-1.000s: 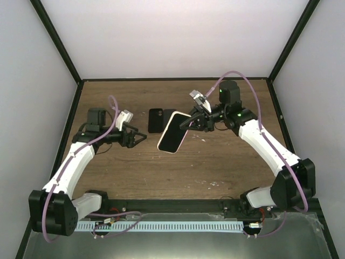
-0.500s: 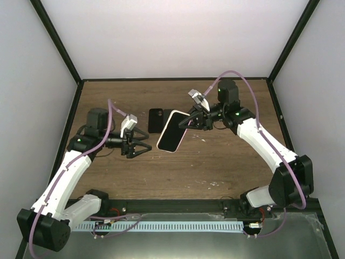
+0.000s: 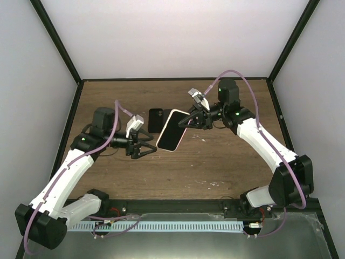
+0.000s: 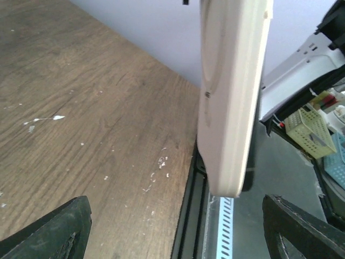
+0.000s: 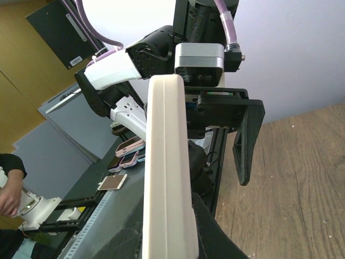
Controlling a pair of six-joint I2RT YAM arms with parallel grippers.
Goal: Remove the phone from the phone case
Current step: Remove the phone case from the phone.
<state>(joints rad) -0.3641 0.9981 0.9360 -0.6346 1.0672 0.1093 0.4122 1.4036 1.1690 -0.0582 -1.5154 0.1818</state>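
Wood table (image 3: 226, 162) under cased phone (image 3: 172, 131), long axis near-left to far-right, in pinch of R hand (image 3: 190, 123); L hand (image 3: 146, 145) wide.

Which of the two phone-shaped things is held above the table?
The cream-cased phone, in the right gripper; the black rectangular object lies flat on the wooden table.

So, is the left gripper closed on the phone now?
No, the left gripper is wide open, with its two fingers far apart and the phone hanging ahead of them, untouched.
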